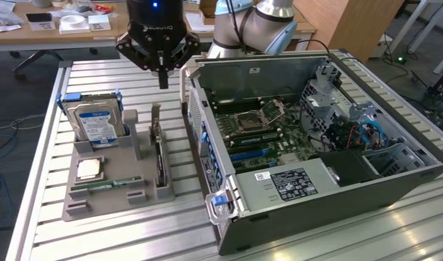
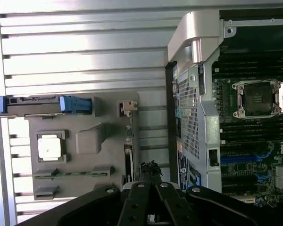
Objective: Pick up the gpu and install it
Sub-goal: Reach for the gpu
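Nearest me, a gray tray is sitting on the slatted table, carrying a memory stick and a processor chip. Just beyond them the gpu is standing on its edge in the tray's slot, on the side closest to the open computer case. A hard drive is standing upright at the tray's far end. Farther back the gripper is hanging above the gpu's far end, fingers pressed together, gripping nothing and touching nothing, with the arm rising behind it.
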